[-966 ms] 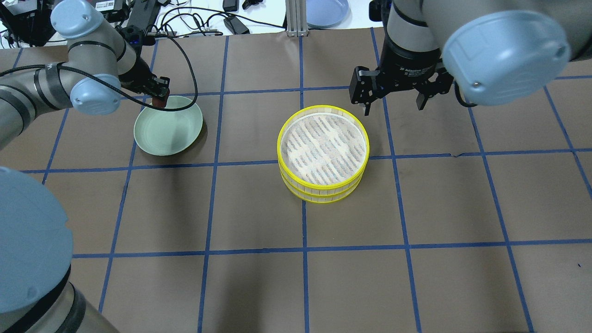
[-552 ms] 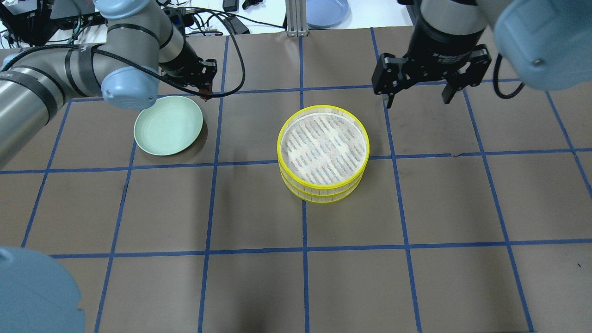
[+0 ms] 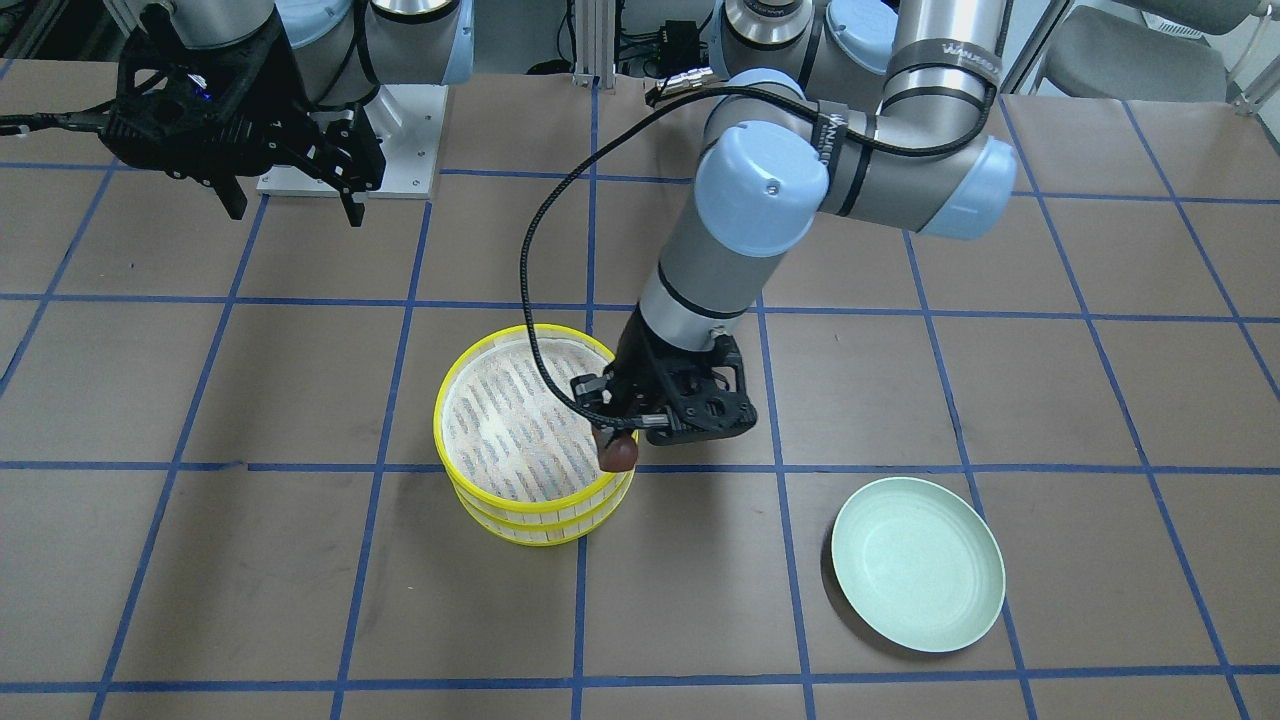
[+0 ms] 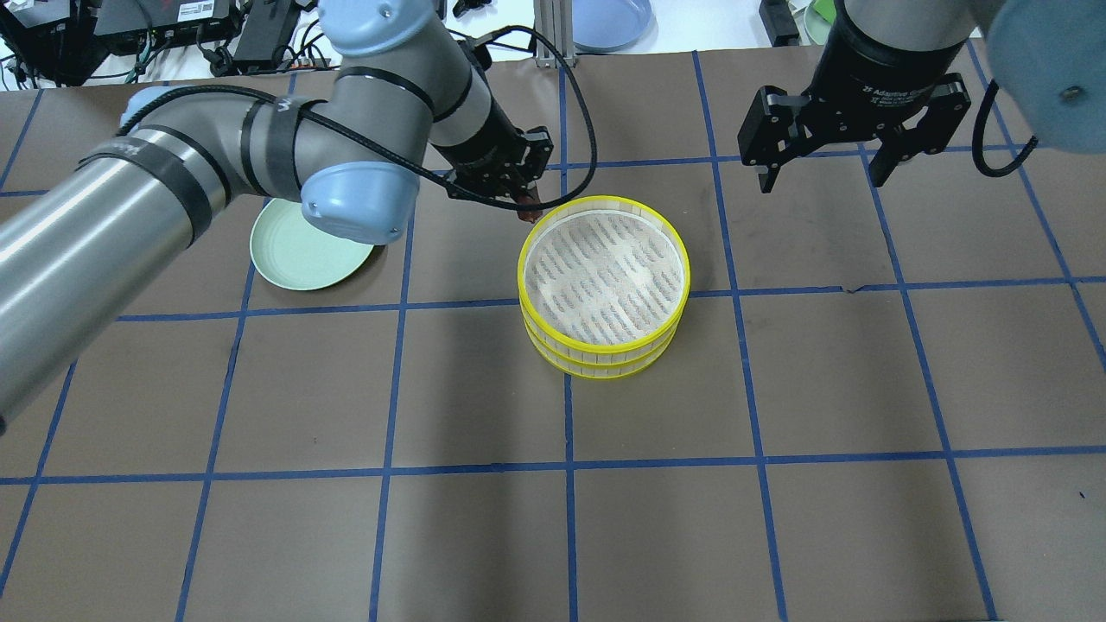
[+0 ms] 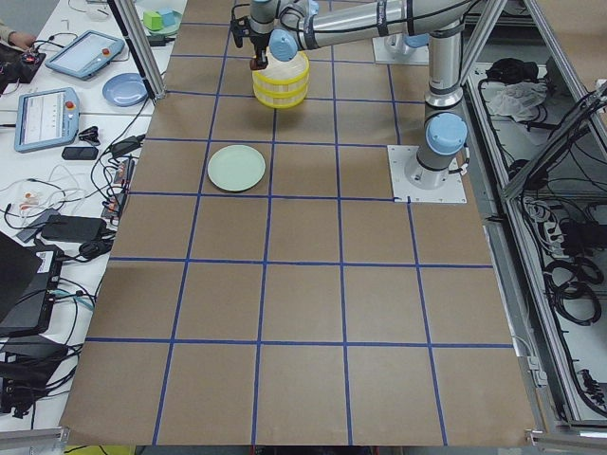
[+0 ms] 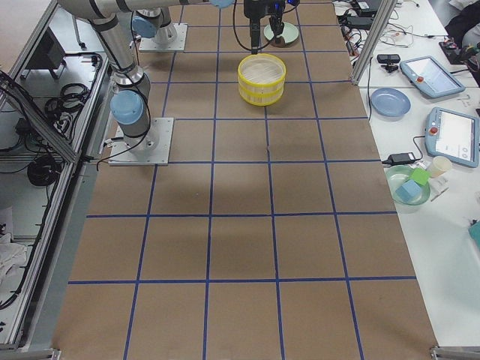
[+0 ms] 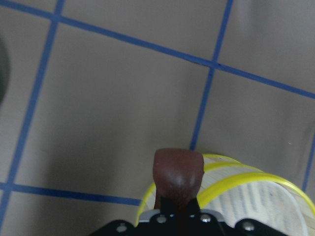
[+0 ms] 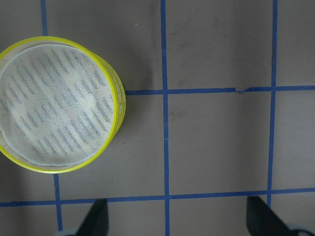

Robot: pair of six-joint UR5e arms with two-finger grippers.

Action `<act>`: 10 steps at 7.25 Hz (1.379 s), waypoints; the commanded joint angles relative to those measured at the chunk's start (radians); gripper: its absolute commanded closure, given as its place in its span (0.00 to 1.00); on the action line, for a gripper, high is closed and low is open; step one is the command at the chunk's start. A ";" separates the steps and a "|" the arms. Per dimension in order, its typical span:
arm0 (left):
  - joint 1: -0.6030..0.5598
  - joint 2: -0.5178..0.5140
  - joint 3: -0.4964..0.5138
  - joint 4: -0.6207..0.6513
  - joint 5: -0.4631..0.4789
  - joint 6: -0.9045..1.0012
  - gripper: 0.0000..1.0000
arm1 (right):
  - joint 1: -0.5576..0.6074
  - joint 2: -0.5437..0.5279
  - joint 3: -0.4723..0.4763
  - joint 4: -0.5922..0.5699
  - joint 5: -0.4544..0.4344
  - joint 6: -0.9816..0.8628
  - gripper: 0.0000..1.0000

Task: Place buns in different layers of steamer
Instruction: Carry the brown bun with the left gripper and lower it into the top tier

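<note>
The two steamer layers are stacked at mid-table, the top layer (image 4: 689,276) on the lower layer (image 4: 605,370); the top mesh is bare. They also show in the front view (image 3: 437,425). My left gripper (image 4: 527,203) is shut on the dark reddish-brown bun (image 3: 619,454). It holds the bun just above the steamer's rim on the side toward the plate. The wrist view shows the bun (image 7: 178,172) over the yellow rim. My right gripper (image 4: 825,177) is open and empty, raised beyond the steamer's far right. The cream-white bun is out of view.
The pale green plate (image 4: 294,250) lies empty left of the steamer, partly under my left arm. A blue plate (image 4: 609,22), cables and devices lie beyond the table's far edge. Blue tape lines grid the brown table.
My left gripper has carried the brown bun from the green plate rightward to the steamer's rim. My right gripper has moved right and farther from the steamer, still open.
</note>
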 commanded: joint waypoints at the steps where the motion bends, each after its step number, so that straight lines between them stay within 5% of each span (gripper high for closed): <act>1: -0.090 -0.012 -0.033 0.006 -0.059 -0.053 1.00 | -0.001 -0.001 0.001 0.001 0.002 0.000 0.00; 3: -0.093 -0.011 -0.038 0.011 -0.063 -0.044 0.01 | -0.001 -0.001 0.001 0.001 0.005 0.000 0.00; 8: -0.087 -0.003 -0.024 0.009 -0.054 -0.030 0.00 | -0.001 -0.001 0.001 0.001 0.008 0.000 0.00; 10: -0.026 0.025 -0.021 -0.023 0.028 0.211 0.00 | -0.001 -0.001 0.001 -0.003 0.015 0.001 0.00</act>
